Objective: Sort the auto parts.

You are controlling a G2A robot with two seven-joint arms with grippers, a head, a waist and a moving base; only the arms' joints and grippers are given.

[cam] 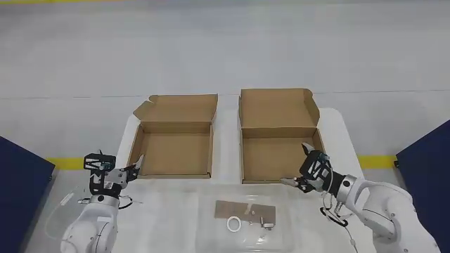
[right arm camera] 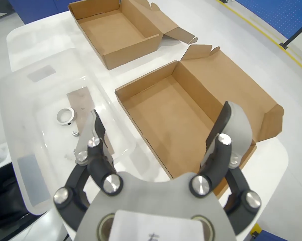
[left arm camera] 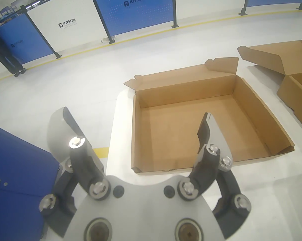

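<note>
Two open cardboard boxes sit side by side on the white table (cam: 337, 123) in the top view, the left box (cam: 176, 151) and the right box (cam: 278, 156). Nearer the robot, a clear bin (cam: 204, 200) holds a white ring (cam: 234, 223) and a small part (cam: 266, 223). The left gripper (cam: 121, 160) hangs by the left box's near corner, and the right gripper (cam: 295, 164) by the right box's.

In the left wrist view, the left gripper (left arm camera: 136, 112) has its jaws spread wide, gripping nothing, before the left box (left arm camera: 203, 126). The panels (left arm camera: 130, 8) behind carry lettering.

In the right wrist view, the right gripper (right arm camera: 161, 107) is likewise wide open and bare. The ring (right arm camera: 65, 116) lies beside a brown sheet (right arm camera: 80, 99), apart from the small part (right arm camera: 75, 133). Grey labels mark the bin (right arm camera: 20, 96).
</note>
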